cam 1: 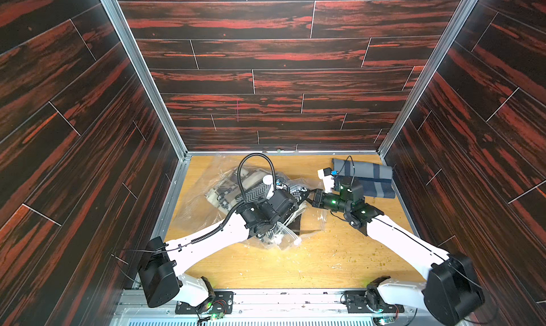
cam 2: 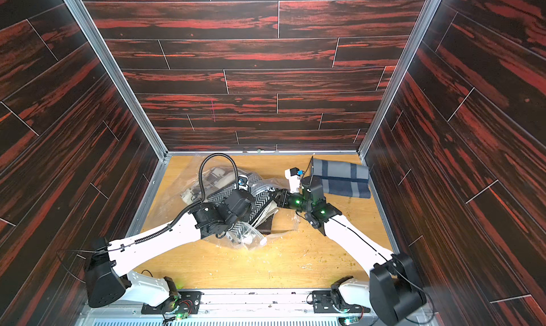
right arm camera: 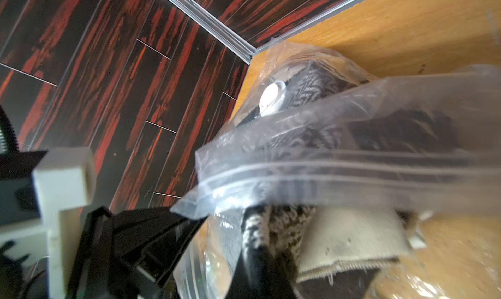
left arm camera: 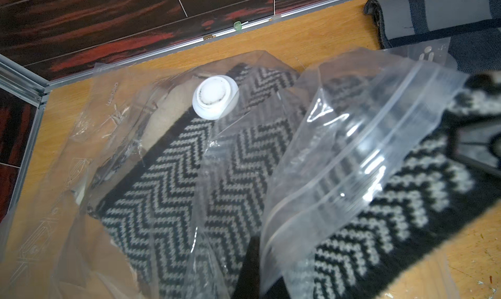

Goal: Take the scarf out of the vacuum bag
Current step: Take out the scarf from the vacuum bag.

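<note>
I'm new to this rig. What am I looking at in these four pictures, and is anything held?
Two white-and-black robot arms work over a wooden table. Two pictures look down from above, nearly alike; two come from cameras on the arms' wrists. On the table lies a clear vacuum bag with a white valve, holding a black-and-white zigzag scarf and a beige cloth. A folded grey-and-blue cloth lies outside the bag, at the far right. The right gripper is closed on the scarf's end at the bag's mouth. The left gripper is closed well above the table, over the bag's crumpled plastic; whether it pinches it is unclear.
</note>
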### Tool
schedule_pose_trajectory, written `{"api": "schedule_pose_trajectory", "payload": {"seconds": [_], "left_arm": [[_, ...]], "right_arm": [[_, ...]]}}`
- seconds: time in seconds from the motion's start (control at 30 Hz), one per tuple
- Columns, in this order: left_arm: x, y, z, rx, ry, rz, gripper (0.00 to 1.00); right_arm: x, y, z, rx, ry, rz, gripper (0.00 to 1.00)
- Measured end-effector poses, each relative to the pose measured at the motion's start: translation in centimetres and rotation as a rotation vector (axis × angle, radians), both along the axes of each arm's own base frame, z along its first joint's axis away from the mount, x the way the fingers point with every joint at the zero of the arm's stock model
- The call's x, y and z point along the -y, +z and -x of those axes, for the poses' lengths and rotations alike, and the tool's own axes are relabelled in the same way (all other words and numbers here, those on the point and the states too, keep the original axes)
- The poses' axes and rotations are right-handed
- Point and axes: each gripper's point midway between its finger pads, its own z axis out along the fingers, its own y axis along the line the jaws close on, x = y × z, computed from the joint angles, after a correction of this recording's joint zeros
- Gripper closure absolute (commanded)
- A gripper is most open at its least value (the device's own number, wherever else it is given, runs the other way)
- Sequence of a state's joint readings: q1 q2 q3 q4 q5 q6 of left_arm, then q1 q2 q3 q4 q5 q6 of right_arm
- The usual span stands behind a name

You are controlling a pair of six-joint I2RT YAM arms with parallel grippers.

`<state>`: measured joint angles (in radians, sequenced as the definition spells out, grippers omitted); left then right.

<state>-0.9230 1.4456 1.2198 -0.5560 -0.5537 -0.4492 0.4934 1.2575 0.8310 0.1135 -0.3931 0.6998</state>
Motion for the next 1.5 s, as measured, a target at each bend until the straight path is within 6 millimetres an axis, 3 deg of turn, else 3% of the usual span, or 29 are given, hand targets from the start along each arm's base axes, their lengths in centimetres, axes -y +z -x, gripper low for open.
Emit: {"api": "schedule_pose_trajectory", "payload": {"seconds": [0.37,0.67,1.0,1.33,1.5], "left_arm": [[-0.1,-0.1,0.0,-0.005,0.002,-0.003,1.00],[-0.3,-0.1,-0.1,-0.004,0.000,-0.010,1.00],[-0.4,-0.3,0.0,-0.008,-0.009,-0.029,1.00],[-0.9,-0.5,-0.3,-0.013,0.005,-0.034,1.00],[-1.3,-1.1,-0.8,-0.024,0.022,-0.047,1.00]], "right_arm": [[1.8,1.4,0.0,-0.026,-0.057,0.141,1.00],[7.4,3.5,-1.1,-0.093,-0.199,0.344,1.00],[14.0,-0.4,-1.5,-0.272,-0.278,0.603,1.00],[21.0,-1.3,-1.3,-0.345,-0.418,0.765,1.00],[23.2,-2.3,-1.5,-0.385,-0.458,0.824,1.00]]}}
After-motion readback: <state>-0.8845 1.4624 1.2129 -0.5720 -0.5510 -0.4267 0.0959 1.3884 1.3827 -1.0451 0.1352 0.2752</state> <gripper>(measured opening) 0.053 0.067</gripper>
